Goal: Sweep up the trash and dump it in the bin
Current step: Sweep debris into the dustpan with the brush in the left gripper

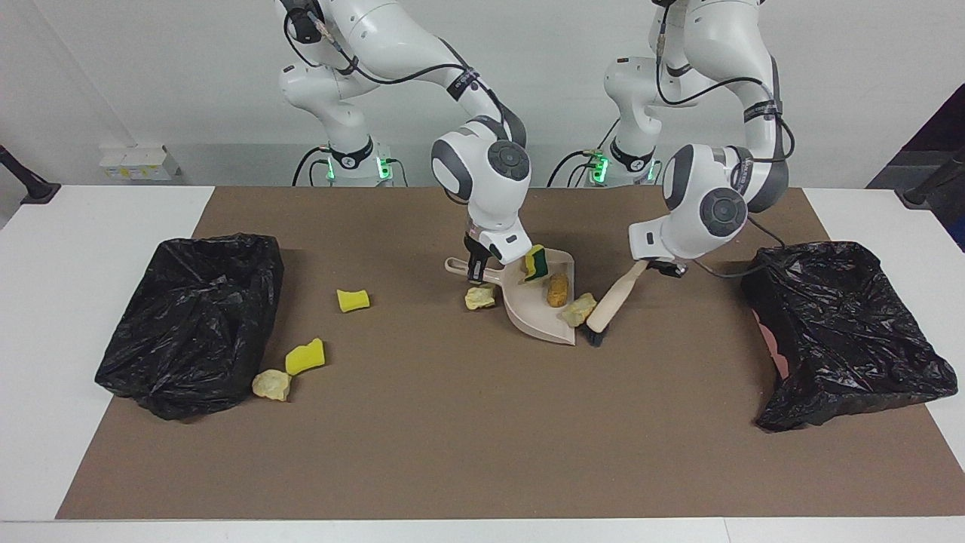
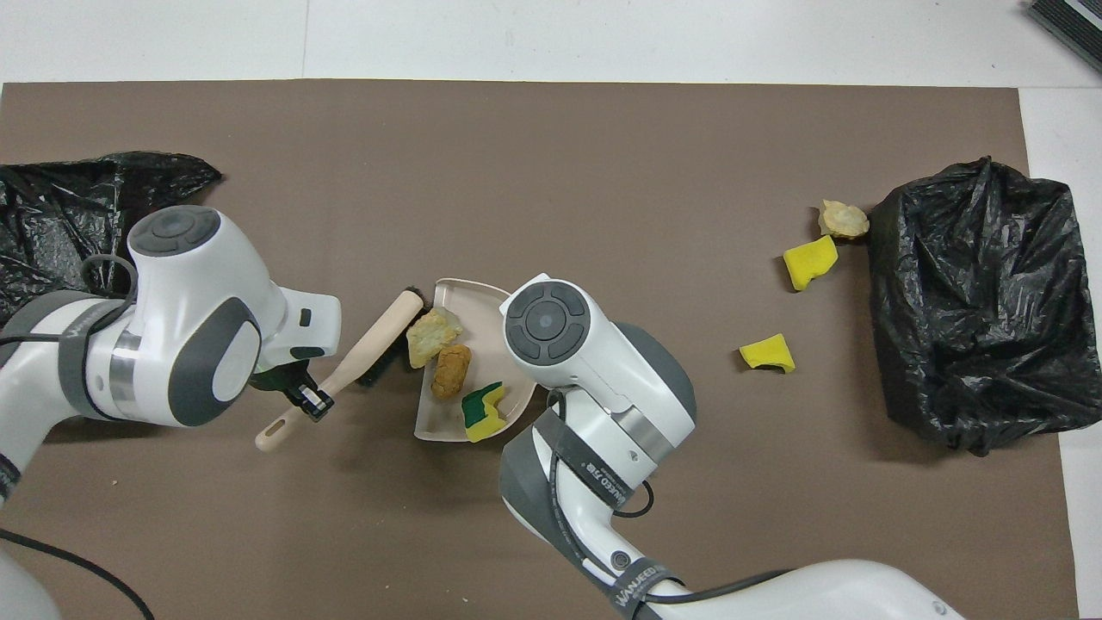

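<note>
My right gripper [image 1: 476, 270] is shut on the handle of the beige dustpan [image 1: 535, 315] [image 2: 435, 419] in the middle of the mat. My left gripper [image 1: 660, 265] [image 2: 301, 396] is shut on the brush [image 1: 614, 298] [image 2: 374, 340], whose bristles rest at the pan's lip. A beige trash chunk [image 1: 579, 309] [image 2: 429, 333] lies on that lip, against the brush. Inside the pan lie a brown chunk [image 1: 558, 289] [image 2: 450, 370] and a yellow-green sponge piece [image 1: 537, 262] [image 2: 480, 412]. Another beige chunk [image 1: 480, 297] lies on the mat beside the pan's handle, hidden in the overhead view.
Two yellow sponge scraps [image 1: 353, 300] [image 1: 304, 356] and a beige chunk [image 1: 271, 385] lie toward the right arm's end, near a black bin bag [image 1: 192, 320] [image 2: 981, 301]. A second black bag [image 1: 844, 332] [image 2: 77, 207] sits at the left arm's end.
</note>
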Action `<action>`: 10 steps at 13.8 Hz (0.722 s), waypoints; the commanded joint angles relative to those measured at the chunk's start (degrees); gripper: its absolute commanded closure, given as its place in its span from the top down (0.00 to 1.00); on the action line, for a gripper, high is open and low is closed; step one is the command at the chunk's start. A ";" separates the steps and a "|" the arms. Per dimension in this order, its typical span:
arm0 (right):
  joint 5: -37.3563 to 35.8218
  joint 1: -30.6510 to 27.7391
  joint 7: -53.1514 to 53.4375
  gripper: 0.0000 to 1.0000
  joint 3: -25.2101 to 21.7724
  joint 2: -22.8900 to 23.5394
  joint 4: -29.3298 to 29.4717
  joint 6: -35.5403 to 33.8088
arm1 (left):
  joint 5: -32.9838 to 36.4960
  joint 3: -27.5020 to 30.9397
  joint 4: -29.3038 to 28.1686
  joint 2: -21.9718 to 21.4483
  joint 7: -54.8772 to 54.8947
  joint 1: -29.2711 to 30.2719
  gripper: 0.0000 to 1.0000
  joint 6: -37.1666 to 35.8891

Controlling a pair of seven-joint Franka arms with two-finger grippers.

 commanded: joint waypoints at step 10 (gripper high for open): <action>0.12 -2.07 3.06 0.00 0.56 -0.07 -1.50 9.62 | -8.57 0.88 1.52 -8.34 -31.41 -2.59 0.00 -3.73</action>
